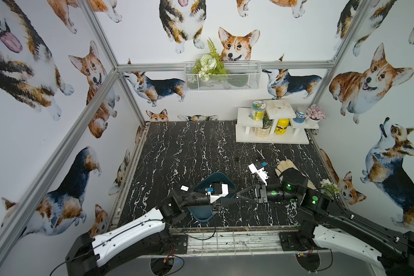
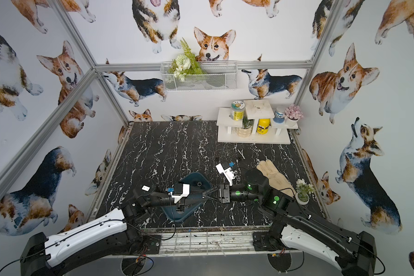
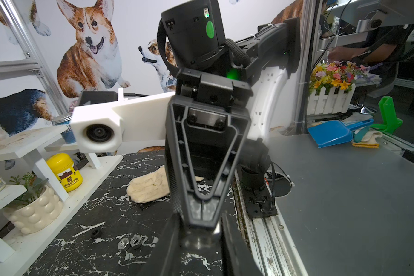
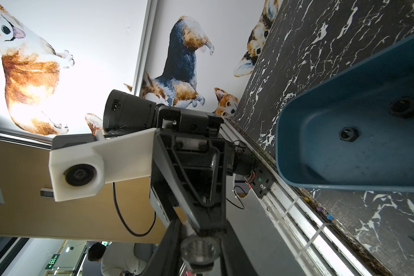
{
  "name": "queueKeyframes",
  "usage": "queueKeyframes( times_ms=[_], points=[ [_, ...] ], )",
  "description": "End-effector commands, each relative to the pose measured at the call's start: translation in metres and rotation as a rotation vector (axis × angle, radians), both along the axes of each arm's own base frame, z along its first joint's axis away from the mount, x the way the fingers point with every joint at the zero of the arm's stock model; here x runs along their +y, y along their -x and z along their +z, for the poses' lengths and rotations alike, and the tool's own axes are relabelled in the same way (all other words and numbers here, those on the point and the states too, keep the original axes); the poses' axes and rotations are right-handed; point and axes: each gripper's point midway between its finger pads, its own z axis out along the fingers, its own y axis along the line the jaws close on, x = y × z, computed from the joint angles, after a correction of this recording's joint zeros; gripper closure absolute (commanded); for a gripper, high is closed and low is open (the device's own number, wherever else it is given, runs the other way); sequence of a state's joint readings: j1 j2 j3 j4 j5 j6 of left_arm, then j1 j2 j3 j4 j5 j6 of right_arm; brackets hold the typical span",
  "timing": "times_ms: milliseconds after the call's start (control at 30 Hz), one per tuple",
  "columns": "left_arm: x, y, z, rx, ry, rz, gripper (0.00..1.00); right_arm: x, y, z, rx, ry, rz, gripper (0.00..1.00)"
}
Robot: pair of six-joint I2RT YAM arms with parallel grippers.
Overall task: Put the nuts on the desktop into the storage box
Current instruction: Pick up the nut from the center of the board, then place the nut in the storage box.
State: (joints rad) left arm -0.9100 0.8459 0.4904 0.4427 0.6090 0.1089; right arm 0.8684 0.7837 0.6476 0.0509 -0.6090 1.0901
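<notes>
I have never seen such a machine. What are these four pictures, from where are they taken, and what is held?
These are two robot arms on a table, each ending in a two-finger gripper. Two pictures look down from overhead; two come from cameras on the wrists. On the black marble-look desktop are a dark teal plastic storage box, a cream glove and a white stepped shelf. Two black hexagonal nuts lie in the box; two silver ones lie on the desktop. The left gripper and right gripper meet tip to tip, both seemingly pinching one silver hexagonal nut.

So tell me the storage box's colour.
Dark teal-blue storage box, clearest in the right wrist view.
</notes>
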Motion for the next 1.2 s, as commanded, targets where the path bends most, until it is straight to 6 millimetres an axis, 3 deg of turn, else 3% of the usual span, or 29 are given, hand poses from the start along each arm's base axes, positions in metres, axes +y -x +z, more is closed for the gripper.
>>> queueKeyframes(
  times_ms=[0,133,300,467,667,767,900,1067,1167],
  points=[
    [-0.003,0.004,0.01,0.003,0.013,-0.032,0.85,0.0,-0.002,0.006,-0.035,-0.021,-0.01,0.59],
    [-0.008,-0.003,0.002,0.041,-0.046,-0.014,0.87,-0.001,-0.004,0.005,-0.043,-0.009,-0.026,0.31],
    [-0.003,-0.013,-0.011,0.095,-0.113,0.058,0.86,-0.008,-0.01,-0.001,-0.072,0.039,-0.079,0.15],
    [0.008,-0.033,-0.038,0.224,-0.281,0.161,0.86,-0.024,-0.026,-0.027,-0.119,0.199,-0.186,0.02],
    [0.039,-0.067,-0.068,0.446,-0.401,0.35,0.85,-0.041,-0.043,-0.041,-0.224,0.333,-0.278,0.0],
    [0.056,-0.088,-0.071,0.572,-0.414,0.441,0.85,-0.041,-0.046,-0.043,-0.254,0.35,-0.284,0.0],
    [0.066,-0.095,-0.092,0.697,-0.474,0.512,0.85,-0.04,-0.051,-0.056,-0.276,0.428,-0.269,0.0],
    [0.091,-0.11,-0.127,0.88,-0.618,0.744,0.89,-0.035,-0.057,-0.073,-0.278,0.512,-0.235,0.0],
    [0.101,-0.115,-0.139,0.933,-0.66,0.831,0.82,-0.029,-0.059,-0.076,-0.285,0.527,-0.207,0.0]
  ],
)
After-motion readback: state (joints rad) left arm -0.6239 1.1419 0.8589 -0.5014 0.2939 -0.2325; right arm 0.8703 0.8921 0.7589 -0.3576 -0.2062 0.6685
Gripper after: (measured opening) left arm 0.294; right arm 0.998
